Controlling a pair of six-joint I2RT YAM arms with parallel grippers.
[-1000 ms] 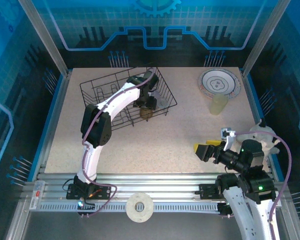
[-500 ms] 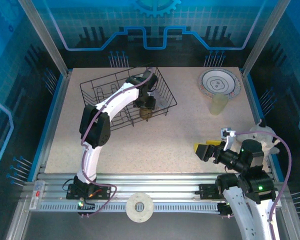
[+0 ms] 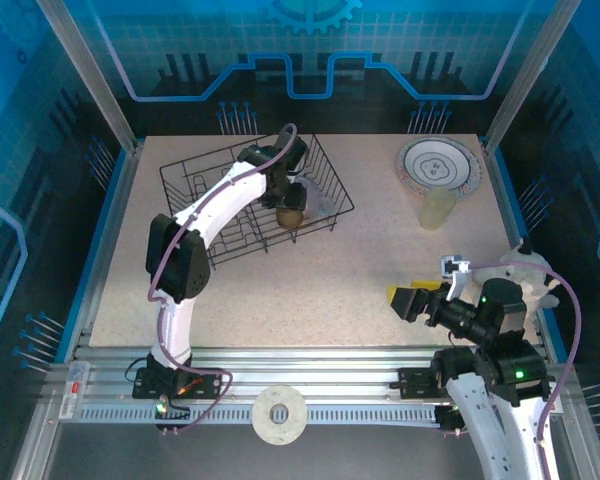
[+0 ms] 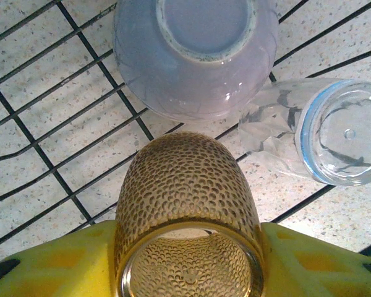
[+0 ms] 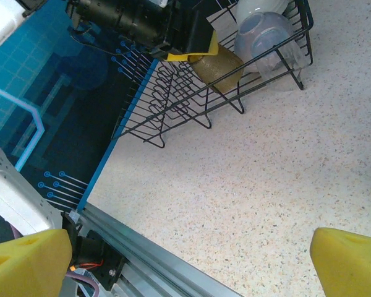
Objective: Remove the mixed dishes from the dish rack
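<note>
L gripper [image 4: 188, 263] clamped on brown cup [image 4: 185, 192]; vs 1 s ago cup looks lifted off dish rack [image 3: 195, 180] floor, rack's 4 o'clock corner. Extraction begun. R gripper [image 5: 188, 260] wide, idle.

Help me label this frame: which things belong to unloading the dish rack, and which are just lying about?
Job in hand: dish rack; brown cup in the left gripper; bowl and clear cup in the rack; patterned plate and yellowish cup out on the table.
Lying about: white ring on the front rail.
</note>
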